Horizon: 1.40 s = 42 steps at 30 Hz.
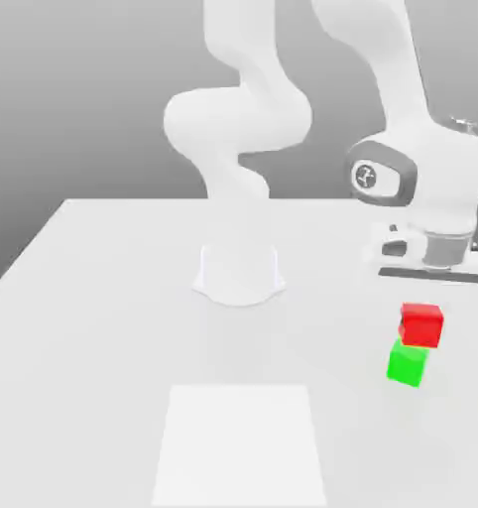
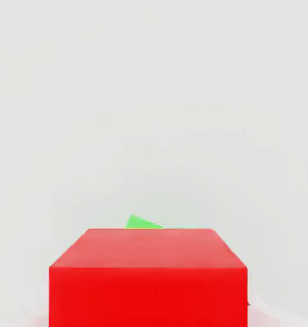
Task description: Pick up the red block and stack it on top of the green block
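The gripper [image 1: 421,298] is clamped on the red block [image 1: 421,324], holding it just above the green block [image 1: 407,364] near the exterior view's right edge of the worktop [image 1: 104,327]. The red block sits slightly off-centre, so I would square it over the green one, lower gently, then release.
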Each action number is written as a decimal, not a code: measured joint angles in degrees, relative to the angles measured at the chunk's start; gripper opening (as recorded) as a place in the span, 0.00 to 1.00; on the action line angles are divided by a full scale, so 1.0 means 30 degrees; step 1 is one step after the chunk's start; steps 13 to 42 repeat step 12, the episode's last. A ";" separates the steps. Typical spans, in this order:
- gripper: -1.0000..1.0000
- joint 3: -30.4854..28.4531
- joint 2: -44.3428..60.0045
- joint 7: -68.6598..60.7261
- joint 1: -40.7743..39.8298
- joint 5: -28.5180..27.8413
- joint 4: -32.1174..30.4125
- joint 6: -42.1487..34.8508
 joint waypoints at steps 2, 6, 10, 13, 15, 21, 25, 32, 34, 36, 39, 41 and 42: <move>0.00 -0.0304 0.0668 0.0546 0.0172 -0.0780 -0.0065 0.0638; 1.00 -0.0441 0.0924 0.0741 0.0263 -0.1060 -0.0094 0.0883; 1.00 -0.0458 0.0944 0.0754 0.0280 -0.1082 -0.0094 0.0877; 1.00 -0.0254 0.0440 0.0355 0.0195 -0.0510 -0.0040 0.0393; 1.00 -0.0254 0.0440 0.0355 0.0195 -0.0510 -0.0040 0.0393; 1.00 -0.0254 0.0440 0.0355 0.0195 -0.0510 -0.0040 0.0393; 1.00 -0.0254 0.0440 0.0355 0.0195 -0.0510 -0.0040 0.0393; 1.00 -0.0254 0.0440 0.0355 0.0195 -0.0510 -0.0040 0.0393; 1.00 -0.0254 0.0440 0.0355 0.0195 -0.0510 -0.0040 0.0393; 1.00 -0.0254 0.0440 0.0355 0.0195 -0.0510 -0.0040 0.0393; 1.00 -0.0254 0.0440 0.0355 0.0195 -0.0510 -0.0040 0.0393; 1.00 -0.0254 0.0440 0.0355 0.0195 -0.0510 -0.0040 0.0393; 1.00 -0.0254 0.0440 0.0355 0.0195 -0.0510 -0.0040 0.0393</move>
